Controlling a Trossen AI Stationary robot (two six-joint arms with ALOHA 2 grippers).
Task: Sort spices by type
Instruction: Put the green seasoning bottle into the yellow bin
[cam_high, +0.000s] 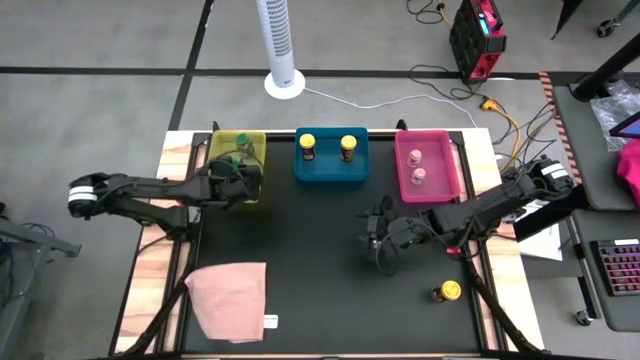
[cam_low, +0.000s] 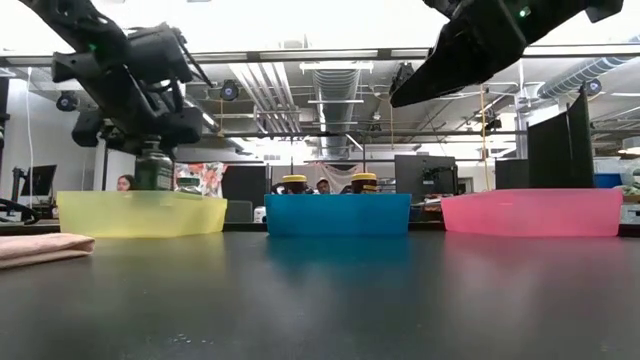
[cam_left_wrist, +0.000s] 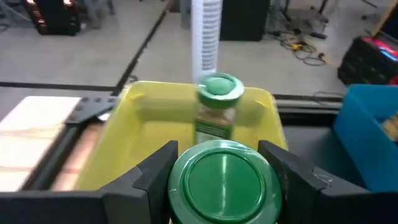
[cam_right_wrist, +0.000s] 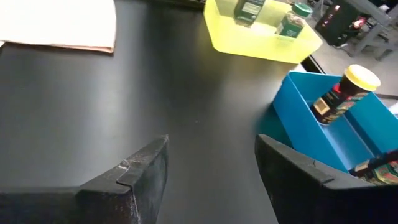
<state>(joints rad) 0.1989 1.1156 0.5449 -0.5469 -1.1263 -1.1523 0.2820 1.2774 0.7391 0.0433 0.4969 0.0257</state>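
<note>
Black matting covers the desk (cam_high: 300, 250), with three bins along its far edge. Over the yellow bin (cam_left_wrist: 149, 118), the left claw (cam_left_wrist: 217, 171) is clamped on an upright green-lidded jar (cam_left_wrist: 219, 186), a second green-lidded jar (cam_left_wrist: 217, 109) standing beyond it. Mid-desk, the right claw (cam_right_wrist: 211, 174) hangs apart and empty. Nearest it, toward the front right, stands the last yellow-lidded jar (cam_high: 446, 292), upright.

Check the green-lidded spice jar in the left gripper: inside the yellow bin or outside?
Inside: the left gripper holds the green-lidded spice jar over the yellow bin, its base below the rim in the low view.
</note>
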